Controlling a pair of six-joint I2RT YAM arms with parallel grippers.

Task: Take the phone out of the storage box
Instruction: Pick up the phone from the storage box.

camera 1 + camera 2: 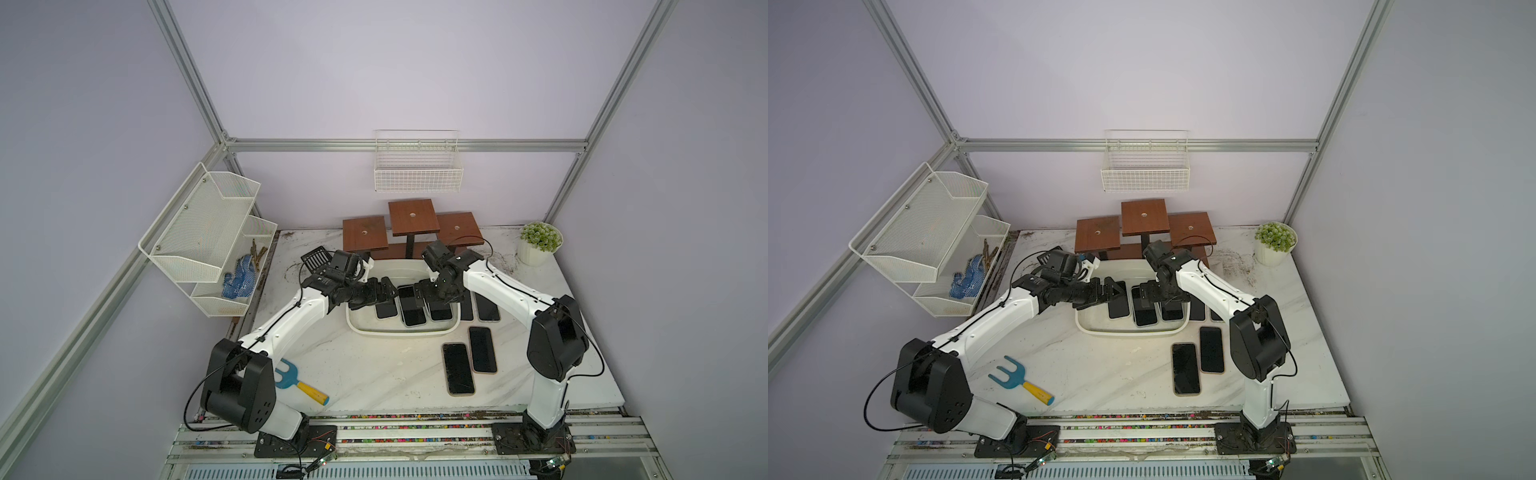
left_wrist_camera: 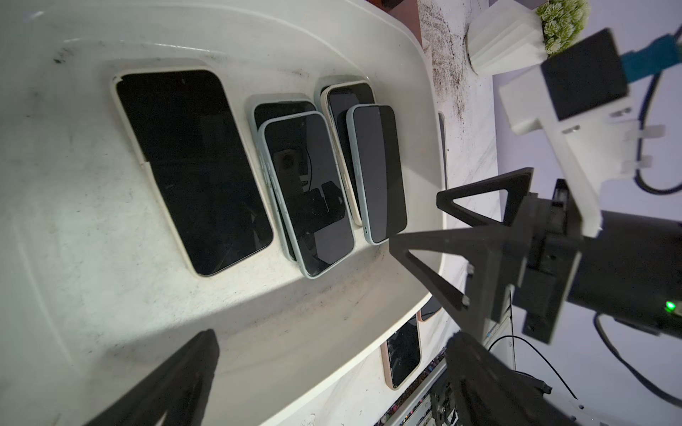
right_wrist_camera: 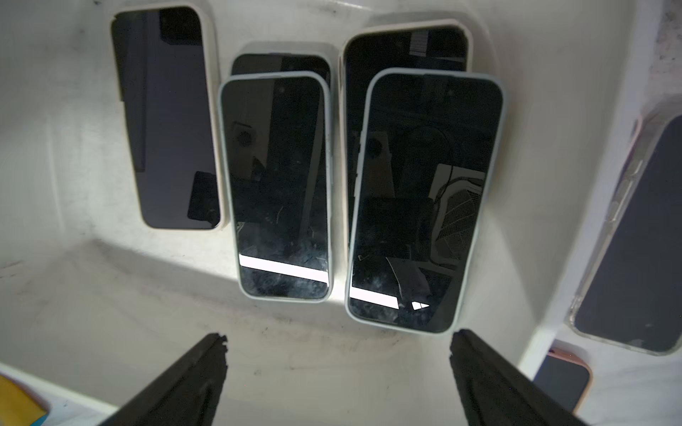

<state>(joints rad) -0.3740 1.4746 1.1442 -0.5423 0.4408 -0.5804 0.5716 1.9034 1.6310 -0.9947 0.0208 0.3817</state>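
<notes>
A robot lab cell: aluminium frame [image 1: 403,145], blank walls [image 1: 395,62], arms [image 1: 291,320] bolted to rails [image 1: 415,432].

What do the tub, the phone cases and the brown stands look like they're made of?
Tub: white plastic, probably, smooth with a soft sheen, moulded rolled rim, scuffed inside.
Phone cases: likely soft matte silicone or rubbery plastic, pale blue and cream, rounded edges.
Stands: wood or wood-look laminate, brown grain, matte.

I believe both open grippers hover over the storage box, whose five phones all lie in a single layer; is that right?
Not quite. The left gripper and right gripper are open over the storage box, and it holds five phones, but not in one layer: the right wrist view shows two blue-cased phones, each lying on a lower phone.
</notes>
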